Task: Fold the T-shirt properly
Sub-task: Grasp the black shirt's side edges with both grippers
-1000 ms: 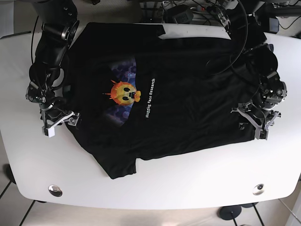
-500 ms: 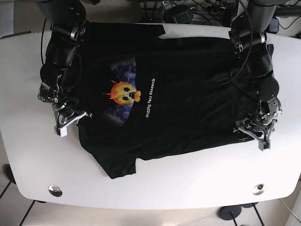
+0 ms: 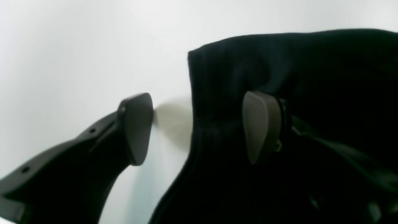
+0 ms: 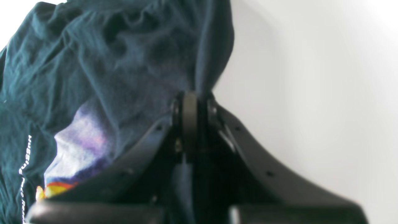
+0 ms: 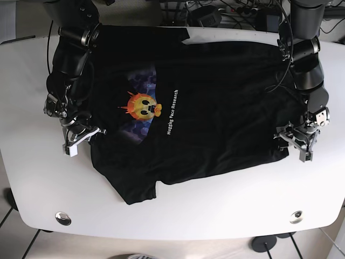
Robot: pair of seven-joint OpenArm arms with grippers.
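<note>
pinching t-shirt (image 5: pixel 215 102), right gripper (image 4: pixel 189 105); left gripper (image 3: pixel 199 127) straddles hem on table (image 5: pixel 178 216).

The black cotton T-shirt (image 5: pixel 199 113) with an orange round-faced print and white lettering lies spread front-up across the white counter (image 5: pixel 178 210), collar end toward the base view's left and hem toward its right. One sleeve juts toward the counter's near edge. The fabric is lightly wrinkled, with its left edge bunched and lifted off the counter.
</note>
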